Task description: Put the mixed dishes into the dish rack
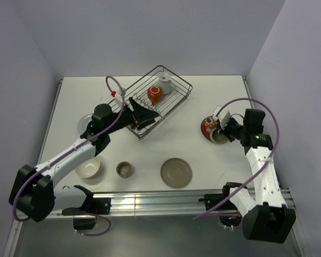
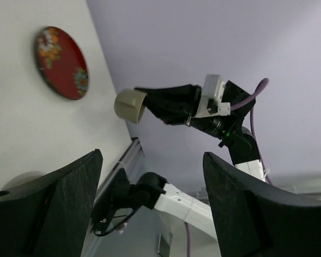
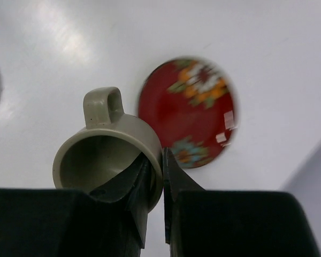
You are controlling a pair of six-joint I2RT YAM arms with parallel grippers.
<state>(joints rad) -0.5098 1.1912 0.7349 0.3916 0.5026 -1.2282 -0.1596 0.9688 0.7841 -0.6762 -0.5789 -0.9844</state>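
Because the right gripper (image 3: pixel 161 160) is closed on the rim of a small beige glazed ceramic cup (image 3: pixel 91 160), with one finger inside the cup and one outside, this arm is the one that can carry it. The cup has a round wall, a smooth glaze and a loop handle that points away from the fingers. Its mouth opens toward the wrist camera. It hangs above the white table (image 1: pixel 214 96), not touching it, and under it a round red ceramic plate with a floral pattern (image 3: pixel 192 118) lies flat.

From the cup, the dark metal wire dish rack (image 1: pixel 174 91) lies to the robot's left and a little farther from the bases, well apart. The rack is rectangular, and in the top view its long axis runs diagonally, from near-left to far-right. I judge the far-right end to be the nearer one for the right arm. An orange-red mug (image 1: pixel 154 95) and a white cup (image 1: pixel 165 84) sit inside it. The left gripper (image 1: pixel 142 115) hovers over the near-left end, its jaws apart with nothing between them, so that end looks less free.

Nearer to the bases, an olive-grey round plate (image 1: pixel 176 172), a small grey cup (image 1: pixel 124 169) and a cream bowl (image 1: pixel 88 168) stand on the table.
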